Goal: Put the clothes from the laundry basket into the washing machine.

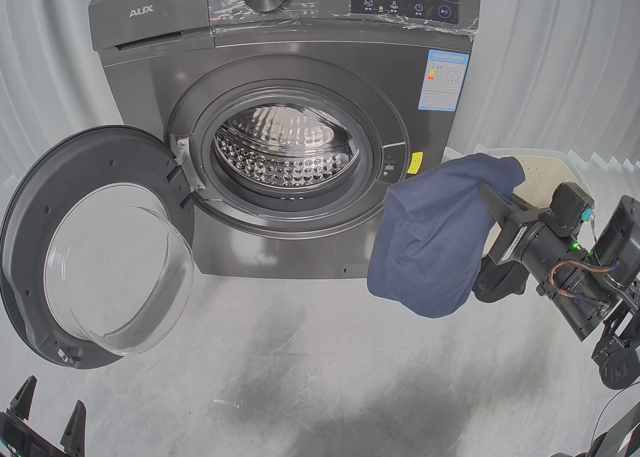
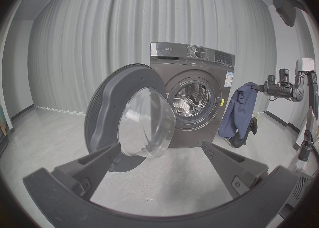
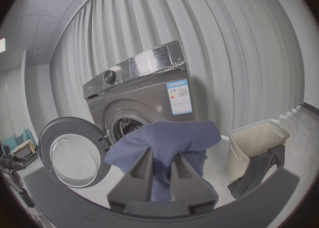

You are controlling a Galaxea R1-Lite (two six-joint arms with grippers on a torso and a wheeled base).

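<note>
A navy blue garment (image 1: pixel 440 238) hangs from my right gripper (image 1: pixel 493 202), which is shut on it to the right of the washing machine (image 1: pixel 280 52), at about the height of the drum opening. In the right wrist view the two fingers (image 3: pixel 143 168) pinch the blue cloth (image 3: pixel 166 139). The drum (image 1: pixel 287 145) looks bare inside. The cream laundry basket (image 3: pixel 256 145) stands on the floor right of the machine, with a dark grey garment (image 3: pixel 259 172) draped over its rim. My left gripper (image 2: pixel 160 146) is open and low at the front left, holding nothing.
The round door (image 1: pixel 87 245) is swung fully open to the machine's left, with its glass bowl facing outward. Bare grey floor (image 1: pixel 300 358) lies in front of the machine. Pleated curtains (image 1: pixel 553 45) run behind it.
</note>
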